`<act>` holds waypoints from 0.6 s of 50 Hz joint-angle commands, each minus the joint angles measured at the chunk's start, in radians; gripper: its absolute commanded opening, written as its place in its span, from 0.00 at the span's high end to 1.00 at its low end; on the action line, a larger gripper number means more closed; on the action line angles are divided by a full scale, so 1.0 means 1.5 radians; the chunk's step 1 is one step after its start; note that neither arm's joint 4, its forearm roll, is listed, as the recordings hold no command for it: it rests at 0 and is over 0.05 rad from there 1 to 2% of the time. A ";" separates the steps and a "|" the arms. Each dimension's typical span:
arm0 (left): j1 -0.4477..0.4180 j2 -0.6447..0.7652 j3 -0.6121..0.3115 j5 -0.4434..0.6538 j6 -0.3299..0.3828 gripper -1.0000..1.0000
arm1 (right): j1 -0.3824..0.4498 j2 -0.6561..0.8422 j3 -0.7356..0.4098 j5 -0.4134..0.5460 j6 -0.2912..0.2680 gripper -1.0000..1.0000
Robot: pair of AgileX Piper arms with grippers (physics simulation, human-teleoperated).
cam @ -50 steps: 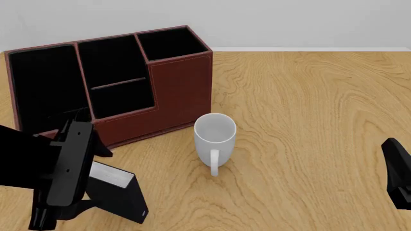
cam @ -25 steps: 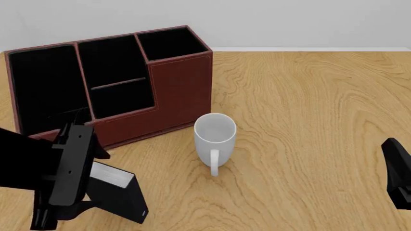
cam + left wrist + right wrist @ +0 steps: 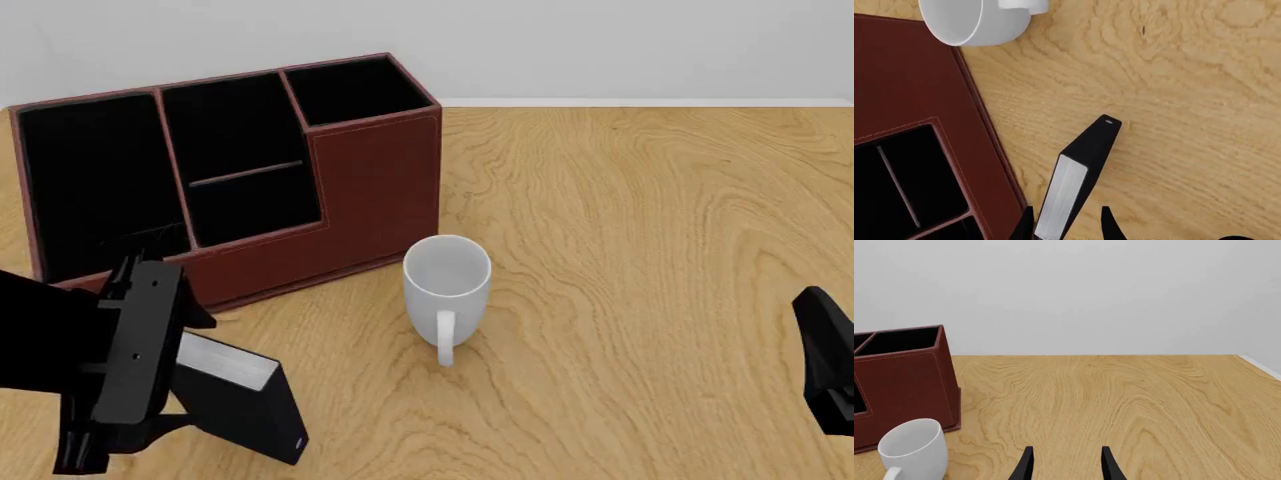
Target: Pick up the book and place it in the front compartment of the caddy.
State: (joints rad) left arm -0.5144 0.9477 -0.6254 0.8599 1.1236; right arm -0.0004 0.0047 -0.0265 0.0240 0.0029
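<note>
In the lower left of the front view, the left gripper (image 3: 120, 385) is seen poised over the book (image 3: 247, 395), which stands on the wooden table (image 3: 641, 230) with its white page edges turned upward. In the left wrist view, the two fingertips (image 3: 1026, 226) are set apart on either side of the book's (image 3: 1077, 175) near end, with gaps visible on both sides, so nothing is gripped. A tiny pale mark is visible at the far end of the black spine. The book is seen lying just beside the caddy's (image 3: 914, 85) outer wall, without touching it.

At the lower right edge of the front view, only part of the right gripper (image 3: 830, 365) is shown. In the right wrist view, its fingers (image 3: 1026, 465) are held apart with nothing but bare table between them.

Near the middle of the front view, a white mug (image 3: 447, 285) is placed upright, its handle pointing toward the lower edge of the frame, just beside the caddy's (image 3: 380, 180) tall front panel.

In the upper left of the front view, the reddish-brown caddy is seen standing in front of the pale wall. Its front compartment (image 3: 254, 205), the black-lined pocket in front of a thin crossbar, is shown in the middle of the organiser, between a long pocket to the left and a tall square pocket to the right.
</note>
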 commanded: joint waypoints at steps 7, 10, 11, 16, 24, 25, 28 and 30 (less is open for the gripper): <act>0.031 0.003 0.003 -0.013 0.019 0.00 | 0.000 0.000 0.000 0.000 0.000 0.00; 0.037 0.004 0.005 -0.016 0.024 0.00 | 0.000 0.000 0.000 0.000 0.000 0.00; 0.040 0.005 0.005 -0.018 0.027 0.00 | 0.000 0.000 0.000 0.000 0.000 0.00; 0.044 0.008 0.001 -0.021 0.028 0.00 | 0.000 0.000 0.000 0.000 0.000 0.00; 0.052 0.015 -0.008 -0.022 0.031 0.00 | 0.000 0.000 0.000 0.000 0.000 0.00; 0.050 0.013 -0.008 -0.021 0.032 0.00 | 0.000 0.000 0.000 0.000 0.000 0.00; 0.052 0.019 -0.012 -0.026 0.032 0.00 | 0.000 0.000 0.000 0.000 0.000 0.00; 0.048 0.018 -0.012 -0.025 0.031 0.00 | 0.000 0.000 0.000 0.000 0.000 0.00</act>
State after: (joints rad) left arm -0.4467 0.9655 -0.6334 0.8290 1.1667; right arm -0.0003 0.0047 -0.0265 0.0240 0.0029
